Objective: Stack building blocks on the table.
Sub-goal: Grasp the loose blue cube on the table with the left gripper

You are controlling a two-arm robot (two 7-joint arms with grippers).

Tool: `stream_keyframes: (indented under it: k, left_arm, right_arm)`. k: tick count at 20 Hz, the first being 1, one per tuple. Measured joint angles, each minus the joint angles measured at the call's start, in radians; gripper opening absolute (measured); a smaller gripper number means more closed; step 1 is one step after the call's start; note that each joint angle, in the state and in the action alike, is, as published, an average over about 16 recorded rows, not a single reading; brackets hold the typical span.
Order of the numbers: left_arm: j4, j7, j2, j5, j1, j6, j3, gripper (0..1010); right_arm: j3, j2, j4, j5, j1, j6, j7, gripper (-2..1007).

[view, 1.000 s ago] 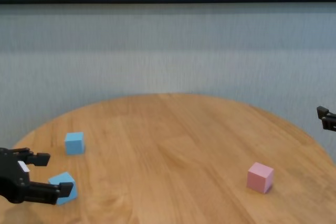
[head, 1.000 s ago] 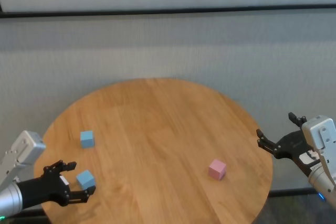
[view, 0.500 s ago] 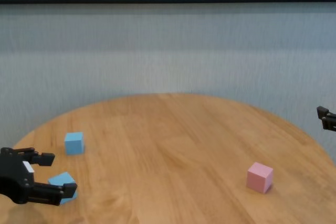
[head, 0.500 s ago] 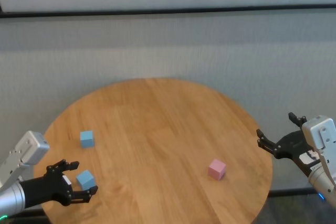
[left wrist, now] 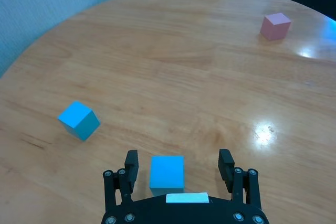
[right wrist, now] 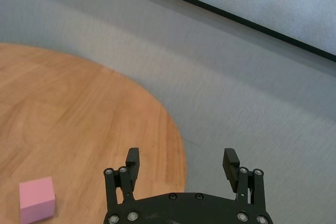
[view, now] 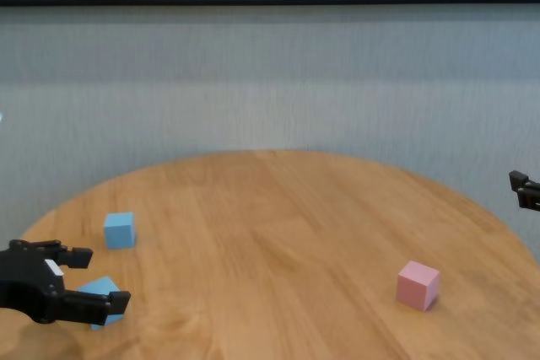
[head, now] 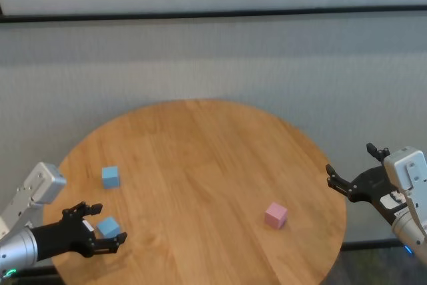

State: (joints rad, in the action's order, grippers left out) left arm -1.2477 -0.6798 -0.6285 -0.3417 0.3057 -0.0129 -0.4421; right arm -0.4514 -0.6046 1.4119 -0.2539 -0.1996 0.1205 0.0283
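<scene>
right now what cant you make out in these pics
- Near light blue block: in the chest view its lower side is hidden behind the open left gripper.
- Right gripper: the chest view's edge cuts off all but its fingertips.
- Table: the head view's lower edge cuts off its near rim.

Round wooden worktop (head: 200, 158) in front of me, grain and plank seams showing. Three cubes lie on it, well apart: one light blue cube (head: 111, 176) on my left, another light blue cube (head: 109, 227) nearer my left edge, a pink cube (head: 275, 215) to my right.
</scene>
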Motion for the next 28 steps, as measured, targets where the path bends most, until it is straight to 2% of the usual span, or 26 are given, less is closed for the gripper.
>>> stream_keyframes:
  k: [14,28]
  left_arm:
    - [0.075,-0.014,0.029,-0.005,0.048,-0.028,-0.023,1002]
    - [0.108,-0.003,0.04,-0.003,0.071,-0.087,-0.039,1002]
  right_arm:
    - [0.0,0.0,0.0,0.0,0.0,0.0,0.0,1001]
    - [0.0,0.0,0.0,0.0,0.0,0.0,0.0,1001]
